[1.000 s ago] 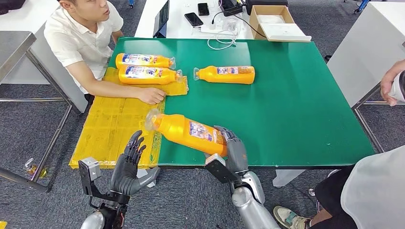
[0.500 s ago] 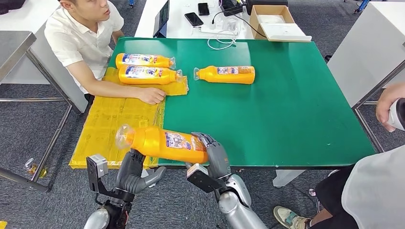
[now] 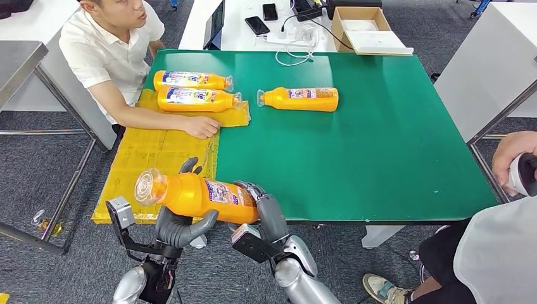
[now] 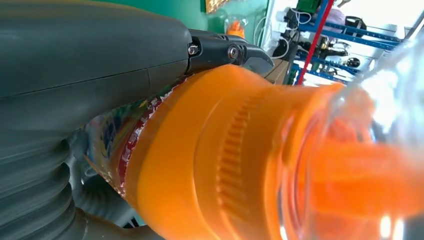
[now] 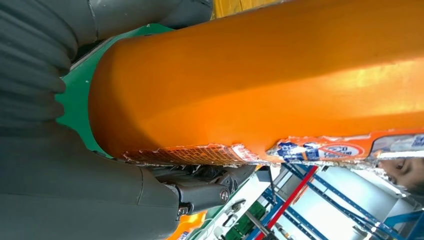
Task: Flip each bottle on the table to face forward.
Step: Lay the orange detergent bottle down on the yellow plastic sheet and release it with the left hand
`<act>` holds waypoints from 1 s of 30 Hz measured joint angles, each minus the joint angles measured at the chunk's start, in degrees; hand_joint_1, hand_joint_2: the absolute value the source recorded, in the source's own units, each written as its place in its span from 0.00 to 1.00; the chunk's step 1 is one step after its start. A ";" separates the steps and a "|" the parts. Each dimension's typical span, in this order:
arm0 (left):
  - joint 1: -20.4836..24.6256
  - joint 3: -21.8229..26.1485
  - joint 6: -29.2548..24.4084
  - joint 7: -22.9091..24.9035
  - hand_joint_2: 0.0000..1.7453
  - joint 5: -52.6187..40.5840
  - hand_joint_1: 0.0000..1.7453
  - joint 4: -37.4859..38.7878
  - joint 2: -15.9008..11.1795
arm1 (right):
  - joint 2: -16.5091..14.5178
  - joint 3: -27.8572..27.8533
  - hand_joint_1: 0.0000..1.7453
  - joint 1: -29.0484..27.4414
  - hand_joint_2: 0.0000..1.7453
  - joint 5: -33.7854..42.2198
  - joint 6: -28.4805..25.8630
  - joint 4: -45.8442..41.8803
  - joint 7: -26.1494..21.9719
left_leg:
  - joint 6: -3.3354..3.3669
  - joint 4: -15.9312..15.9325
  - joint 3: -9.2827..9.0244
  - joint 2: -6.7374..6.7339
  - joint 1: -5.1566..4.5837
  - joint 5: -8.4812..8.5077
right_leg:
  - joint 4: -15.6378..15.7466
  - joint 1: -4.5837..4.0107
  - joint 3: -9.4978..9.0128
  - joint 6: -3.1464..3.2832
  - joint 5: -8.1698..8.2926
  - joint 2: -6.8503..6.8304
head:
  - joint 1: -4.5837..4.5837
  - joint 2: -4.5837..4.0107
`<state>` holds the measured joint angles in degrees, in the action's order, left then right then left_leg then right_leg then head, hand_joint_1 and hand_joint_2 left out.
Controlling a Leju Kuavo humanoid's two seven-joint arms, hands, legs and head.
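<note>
Both hands hold one orange bottle [image 3: 201,196] level in the air, off the near-left corner of the green bench [image 3: 380,152]. It lies on its side, clear cap end toward the robot's left, base toward its right, with a printed label showing on its upper side.

The left hand [image 3: 179,223] cradles the bottle near the neck end. Its palm is under the body, its thumb curls up along the near side, and dark fingers [image 3: 189,166] show above the far side, so the bottle sits between thumb and fingers. In the left wrist view the fingers lie pressed along the orange shoulder beside the ribbed collar and the clear cap.

The right hand [image 3: 266,212] grips the base end. Its fingers [image 3: 251,189] wrap over the top of the bottle at the label's edge, and the palm backs the base. In the right wrist view the orange body lies against the thumb, with the torn label edge next to it.

Three more bottles lie on their sides at the far side. Two [image 3: 196,90] are on a yellow mat [image 3: 149,168] beside a seated person's hand [image 3: 201,126], and one [image 3: 299,99] is on the bare green surface.
</note>
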<state>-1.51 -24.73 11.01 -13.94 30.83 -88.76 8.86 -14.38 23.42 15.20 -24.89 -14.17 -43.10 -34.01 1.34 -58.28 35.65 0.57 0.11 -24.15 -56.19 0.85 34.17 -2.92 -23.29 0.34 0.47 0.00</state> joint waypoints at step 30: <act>2.94 -2.88 -0.51 -1.60 1.00 -1.04 1.00 2.03 -0.80 | -2.54 3.57 0.00 3.67 1.00 3.42 -0.45 8.50 -1.79 | 0.00 0.00 0.02 -0.01 0.01 0.00 | 0.00 -0.01 0.03 0.00 0.00 0.00 | -0.01 0.00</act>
<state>1.43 -27.62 10.50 -15.54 29.79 -86.73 8.07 -16.92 26.99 18.88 -21.47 -14.62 -34.60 -35.81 1.33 -58.28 35.67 0.56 0.12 -24.15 -56.19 0.84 34.20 -2.92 -23.29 0.34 0.46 0.00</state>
